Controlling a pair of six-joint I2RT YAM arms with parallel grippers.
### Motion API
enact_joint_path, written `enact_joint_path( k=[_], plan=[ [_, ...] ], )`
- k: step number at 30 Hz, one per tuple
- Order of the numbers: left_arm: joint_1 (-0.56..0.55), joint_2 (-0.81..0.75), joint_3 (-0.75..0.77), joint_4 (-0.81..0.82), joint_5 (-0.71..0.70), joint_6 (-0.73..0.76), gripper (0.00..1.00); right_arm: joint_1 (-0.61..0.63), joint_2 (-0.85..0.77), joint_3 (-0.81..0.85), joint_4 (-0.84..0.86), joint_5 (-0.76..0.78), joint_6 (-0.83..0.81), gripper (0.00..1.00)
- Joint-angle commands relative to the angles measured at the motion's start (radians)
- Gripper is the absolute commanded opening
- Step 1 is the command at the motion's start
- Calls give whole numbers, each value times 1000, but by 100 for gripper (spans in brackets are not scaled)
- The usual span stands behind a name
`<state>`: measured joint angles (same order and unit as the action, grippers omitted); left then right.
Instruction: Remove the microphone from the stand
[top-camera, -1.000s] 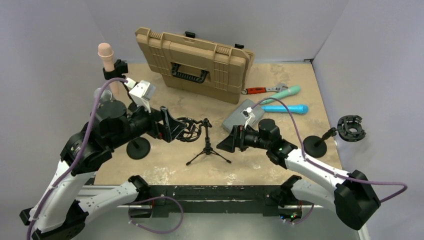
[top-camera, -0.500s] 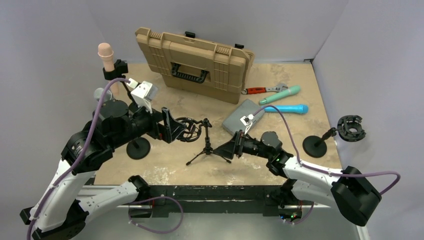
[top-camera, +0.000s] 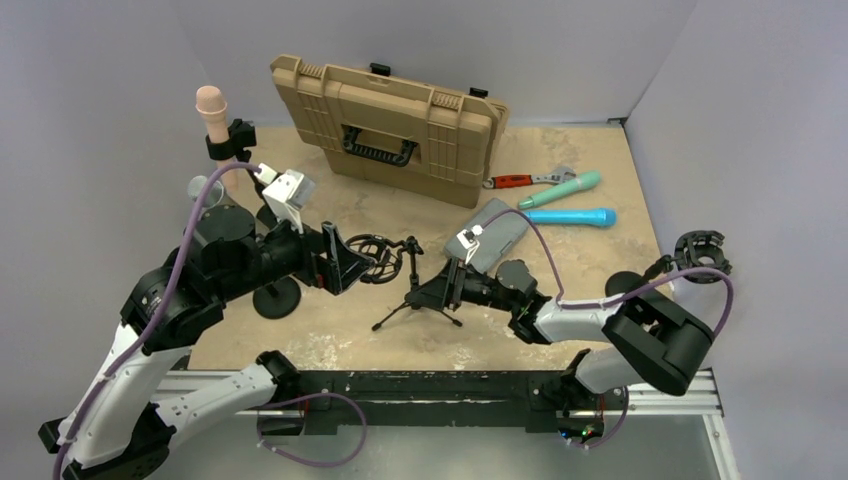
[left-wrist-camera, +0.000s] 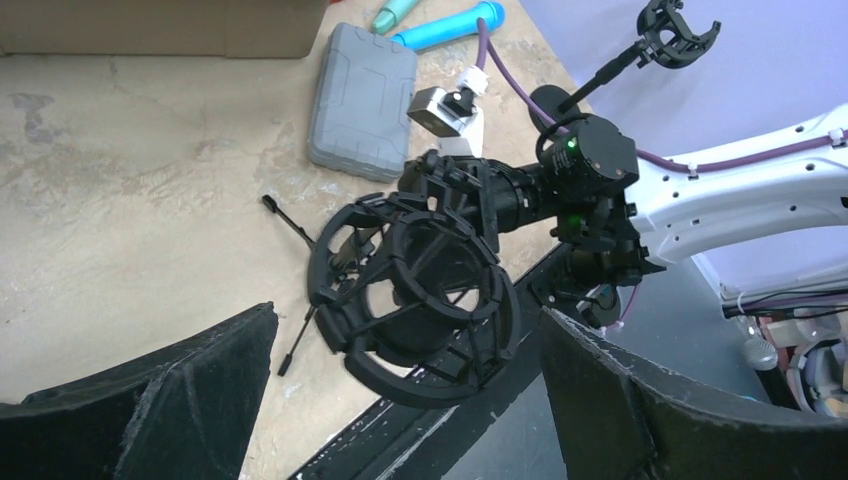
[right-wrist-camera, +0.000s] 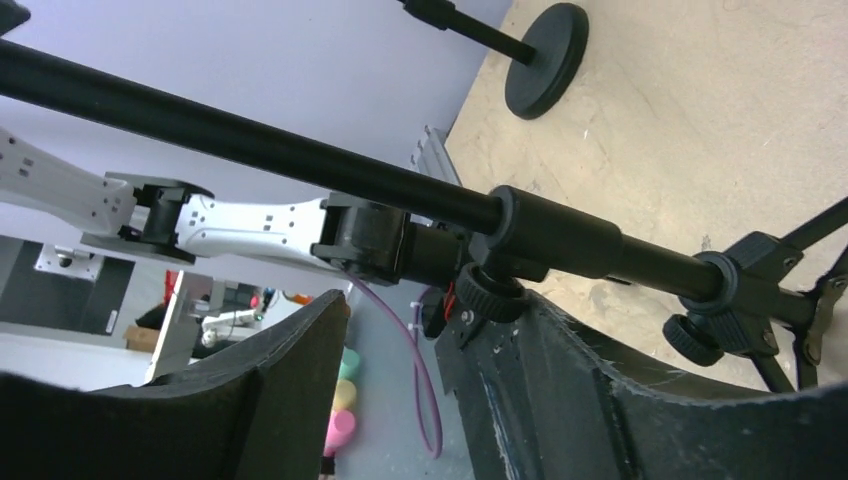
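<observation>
A peach microphone (top-camera: 211, 108) stands upright in a black clip on a round-base stand (top-camera: 277, 297) at the far left, with neither gripper on it. A small black tripod stand (top-camera: 414, 285) stands mid-table and carries a black shock mount (top-camera: 372, 256) that looks empty. My left gripper (top-camera: 350, 262) is open, and the shock mount (left-wrist-camera: 420, 290) sits just ahead of and between its fingers (left-wrist-camera: 150, 400). My right gripper (top-camera: 440, 290) is open at the tripod's pole. The pole (right-wrist-camera: 300, 160) crosses just above its fingertips (right-wrist-camera: 530, 350), and nothing is held.
A tan hard case (top-camera: 390, 125) lies at the back. A grey box (top-camera: 490, 235), a red-handled wrench (top-camera: 525, 180), a teal microphone (top-camera: 560, 188) and a blue microphone (top-camera: 570, 217) lie to the right. A second stand with an empty shock mount (top-camera: 702, 255) stands at the right edge.
My right gripper has moved left across the table, from beside the grey box up to the tripod's pole. My left arm has shifted only slightly, staying at the shock mount.
</observation>
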<state>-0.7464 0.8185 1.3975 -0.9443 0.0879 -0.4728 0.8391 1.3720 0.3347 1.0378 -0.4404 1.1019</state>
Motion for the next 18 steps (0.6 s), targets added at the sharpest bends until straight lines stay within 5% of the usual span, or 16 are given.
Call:
enact_joint_path(
  k=[1,6,13,18],
  plan=[
    [2,-13,-10,25,31,-32,99,6,43,63,120,67,50,57],
    [2,-38,-18,22,22,-43,99,6,55,58,59,129,62,42],
    [2,-44,-20,14,20,-46,98,6,82,66,50,147,60,36],
    [2,-59,-21,7,13,-49,98,6,84,79,-51,161,27,17]
  ],
)
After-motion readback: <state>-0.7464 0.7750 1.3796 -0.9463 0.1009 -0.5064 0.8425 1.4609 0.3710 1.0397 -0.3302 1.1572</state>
